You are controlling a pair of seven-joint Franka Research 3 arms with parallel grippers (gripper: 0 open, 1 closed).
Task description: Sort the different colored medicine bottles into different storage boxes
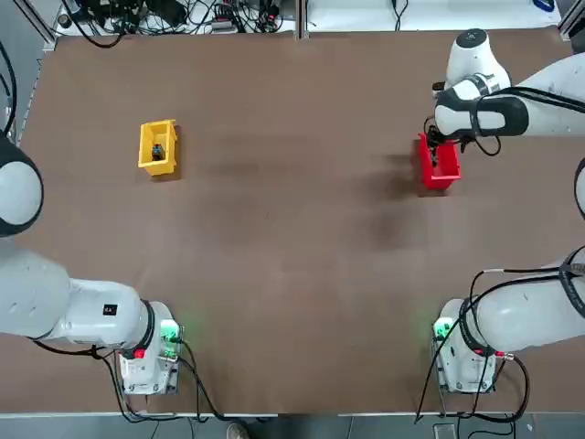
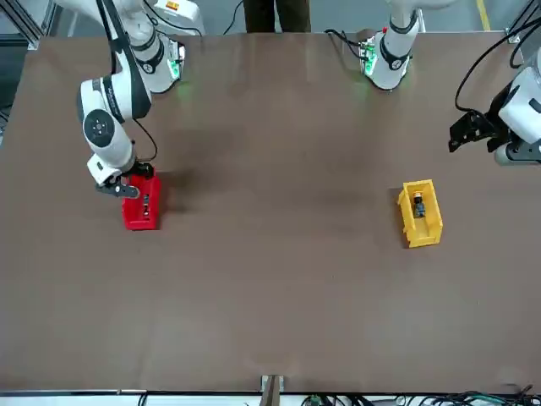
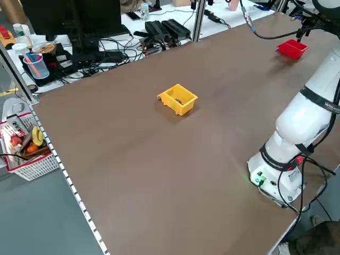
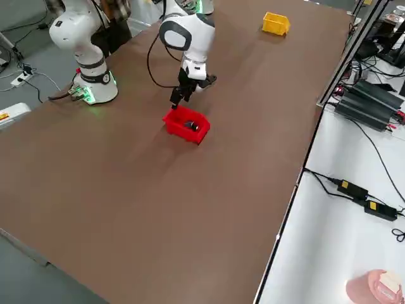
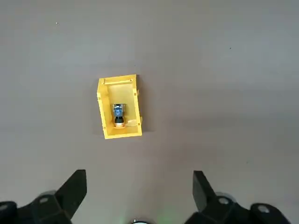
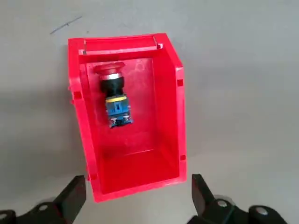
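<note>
The red-capped push-button switch lies on its side inside the red bin [image 6: 170,116], cap toward one end wall. The right gripper [image 6: 135,198] hovers just above that bin's other end, fingers apart and empty. The yellow-capped push-button switch lies in the yellow bin [image 5: 106,128], well apart across the bare brown table [image 1: 292,238]. The left gripper [image 5: 139,193] hangs high near the table's left edge, fingers apart.
</note>
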